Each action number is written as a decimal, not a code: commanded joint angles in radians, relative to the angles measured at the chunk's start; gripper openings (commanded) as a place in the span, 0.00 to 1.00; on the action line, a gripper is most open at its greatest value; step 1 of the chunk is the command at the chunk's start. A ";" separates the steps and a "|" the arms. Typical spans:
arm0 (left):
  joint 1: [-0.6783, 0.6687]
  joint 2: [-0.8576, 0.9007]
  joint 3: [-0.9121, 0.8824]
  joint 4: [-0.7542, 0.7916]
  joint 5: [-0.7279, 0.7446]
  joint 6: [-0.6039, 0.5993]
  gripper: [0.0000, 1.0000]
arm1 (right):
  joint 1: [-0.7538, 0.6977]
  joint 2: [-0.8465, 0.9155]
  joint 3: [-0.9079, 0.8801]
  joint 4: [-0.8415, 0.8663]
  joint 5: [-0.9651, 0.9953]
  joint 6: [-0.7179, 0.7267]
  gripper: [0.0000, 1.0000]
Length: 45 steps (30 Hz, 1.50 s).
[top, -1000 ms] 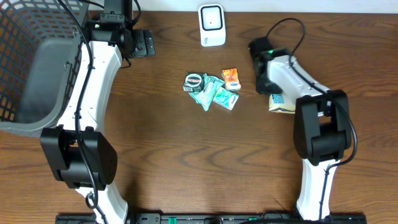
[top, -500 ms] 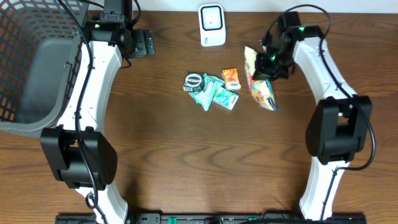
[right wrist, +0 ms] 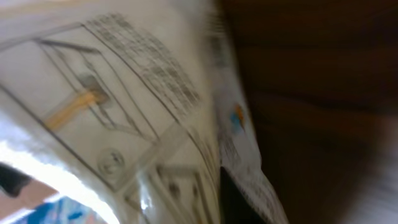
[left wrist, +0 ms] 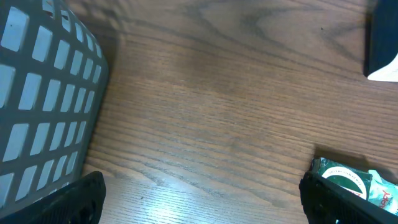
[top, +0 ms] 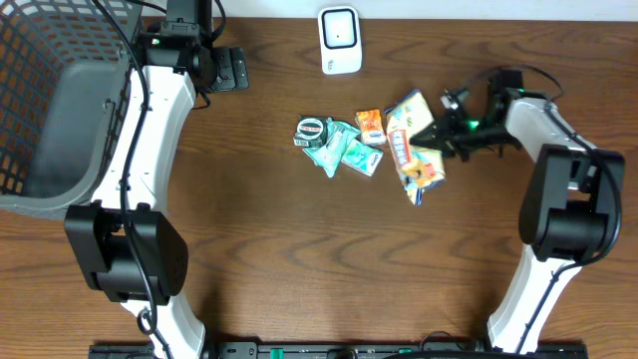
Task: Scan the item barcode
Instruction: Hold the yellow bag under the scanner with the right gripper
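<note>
The item is a yellow and white snack packet (top: 413,146) with red and blue print, lying tilted on the table right of centre. My right gripper (top: 446,133) is at its right edge and touches it. In the right wrist view the packet (right wrist: 124,93) fills the blurred frame, and one dark finger (right wrist: 239,200) shows beside it. How the jaws stand is unclear. The white scanner (top: 339,41) stands at the back centre. My left gripper (top: 231,68) hovers open over bare wood (left wrist: 199,205) at the back left, holding nothing.
A grey mesh basket (top: 45,100) takes up the left side, and its wall (left wrist: 43,93) is close to my left gripper. A cluster of green packets (top: 339,152), a round green tin (top: 311,130) and an orange packet (top: 371,125) lies mid-table, just left of the item.
My right arm lifted the packet from the right side, carried it up near the scanner, then tipped it to the left. The packet now lies lower, beside the orange packet. The left arm stayed still.
</note>
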 commanded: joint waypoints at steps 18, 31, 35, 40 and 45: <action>0.000 -0.021 0.012 -0.003 -0.009 -0.016 0.98 | 0.011 -0.034 0.355 -0.500 0.624 -0.075 0.85; 0.000 -0.021 0.012 -0.003 -0.009 -0.016 0.98 | 0.216 -0.032 0.264 -0.393 0.986 0.075 0.81; 0.000 -0.021 0.012 -0.003 -0.009 -0.016 0.98 | 0.238 -0.032 0.154 -0.262 0.989 0.075 0.75; 0.000 -0.021 0.012 -0.003 -0.009 -0.016 0.98 | 0.242 -0.032 0.047 -0.140 0.988 0.075 0.49; 0.000 -0.021 0.012 -0.003 -0.009 -0.016 0.98 | 0.242 -0.033 0.068 -0.155 0.988 0.076 0.08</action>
